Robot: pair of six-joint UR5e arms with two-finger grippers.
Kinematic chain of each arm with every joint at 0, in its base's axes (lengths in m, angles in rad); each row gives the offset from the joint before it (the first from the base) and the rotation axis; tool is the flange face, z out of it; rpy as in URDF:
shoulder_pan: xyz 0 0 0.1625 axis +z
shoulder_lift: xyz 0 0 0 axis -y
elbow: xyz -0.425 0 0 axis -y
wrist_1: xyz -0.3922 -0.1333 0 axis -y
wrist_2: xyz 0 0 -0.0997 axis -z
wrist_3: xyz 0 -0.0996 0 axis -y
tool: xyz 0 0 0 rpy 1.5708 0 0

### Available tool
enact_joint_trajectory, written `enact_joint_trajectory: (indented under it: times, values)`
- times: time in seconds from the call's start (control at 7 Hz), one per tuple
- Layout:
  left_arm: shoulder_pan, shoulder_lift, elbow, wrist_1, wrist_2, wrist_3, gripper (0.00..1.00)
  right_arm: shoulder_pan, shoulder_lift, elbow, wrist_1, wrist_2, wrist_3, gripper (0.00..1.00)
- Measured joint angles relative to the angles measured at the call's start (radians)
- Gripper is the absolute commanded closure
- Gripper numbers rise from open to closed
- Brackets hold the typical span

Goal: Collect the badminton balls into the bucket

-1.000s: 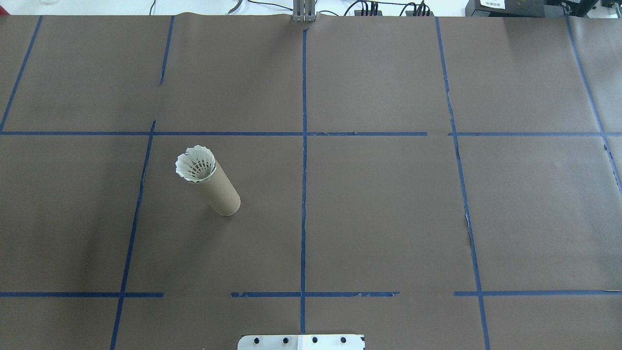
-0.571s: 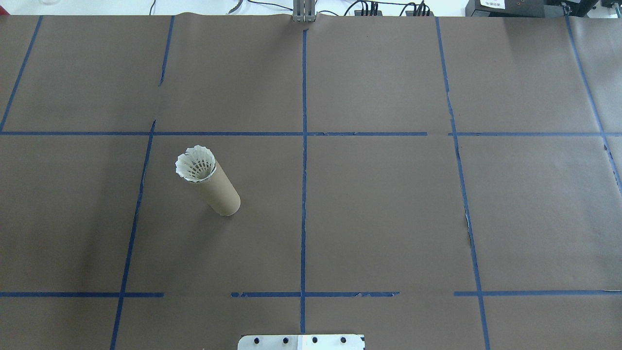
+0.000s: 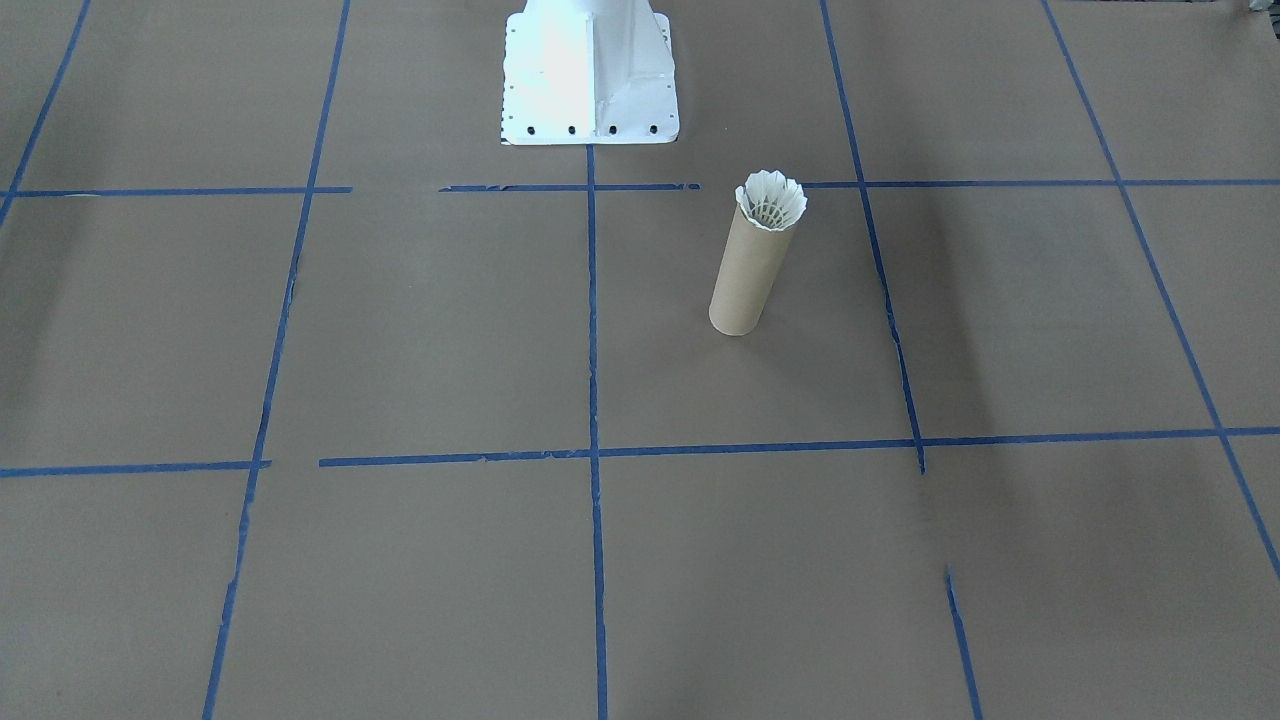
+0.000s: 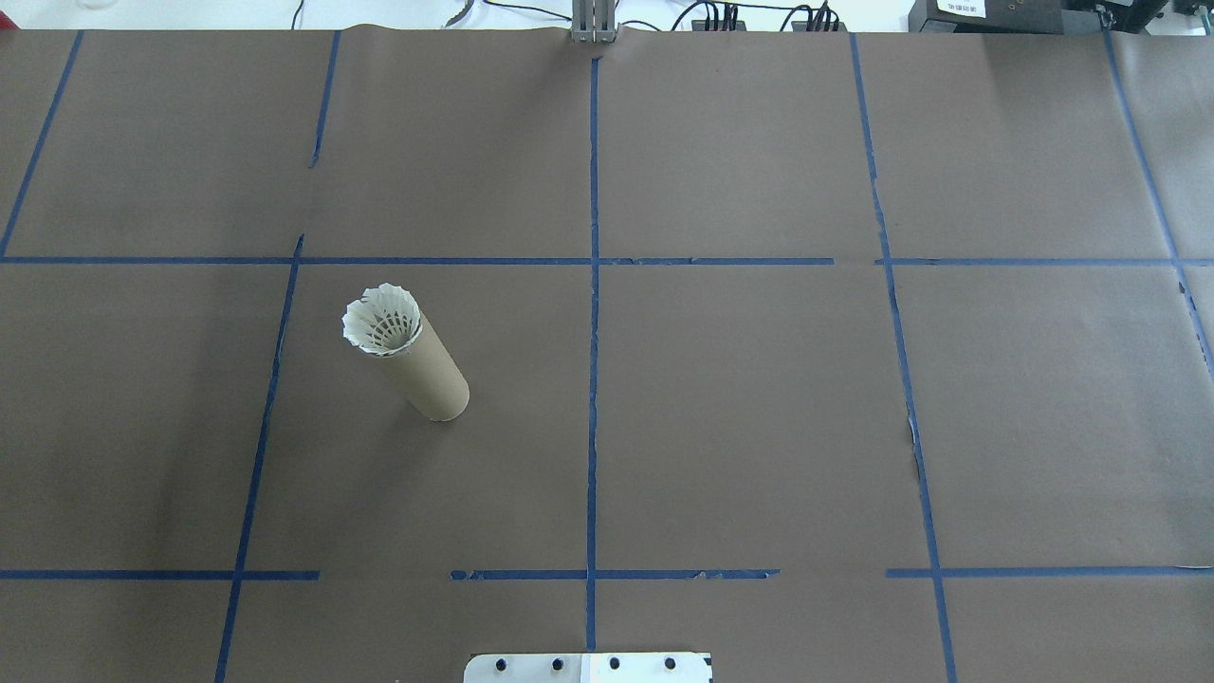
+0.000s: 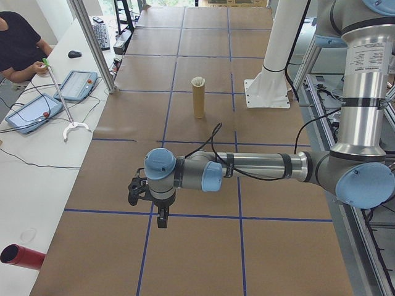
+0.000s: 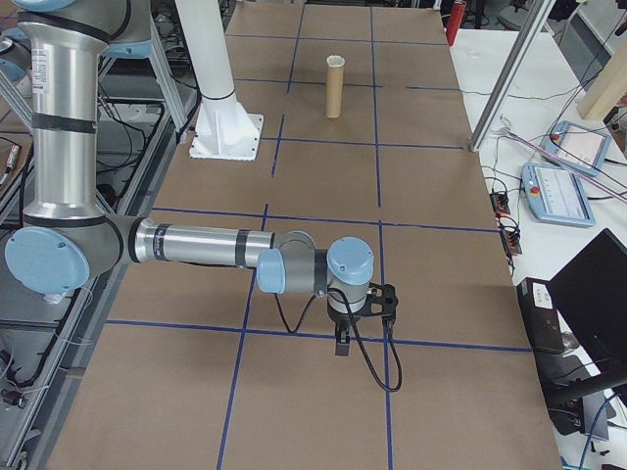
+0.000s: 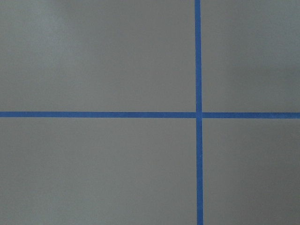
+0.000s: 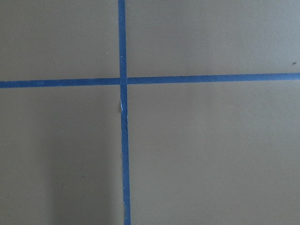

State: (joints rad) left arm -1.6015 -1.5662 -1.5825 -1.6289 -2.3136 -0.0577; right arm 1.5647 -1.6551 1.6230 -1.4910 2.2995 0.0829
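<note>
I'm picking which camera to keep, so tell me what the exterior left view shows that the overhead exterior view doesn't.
Only exterior left shows the left arm with its left gripper hanging over the paper, a person seated at a side bench, and tablets there. Both show cables and equipment along the table edge. Both show the cardboard tube standing upright with the shuttlecock skirt-up in its mouth, the blue tape grid, and the white base.

We see the worktop [image 4: 759, 427] covered in brown paper and divided into rectangles by blue tape lines [image 4: 593, 379]. Left of centre in the overhead view, the brown cardboard tube [image 4: 432, 375] stands upright directly on the paper. The white metal base [image 3: 590, 75] sits at the top centre of the front-facing view.
</note>
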Motion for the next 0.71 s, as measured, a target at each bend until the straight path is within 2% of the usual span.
enact_joint_trajectory:
  times: [0.71]
  values:
    - [0.000, 0.001, -0.004, 0.045, -0.001, 0.006, 0.00, 0.000, 0.000, 0.000, 0.000, 0.000, 0.000, 0.00]
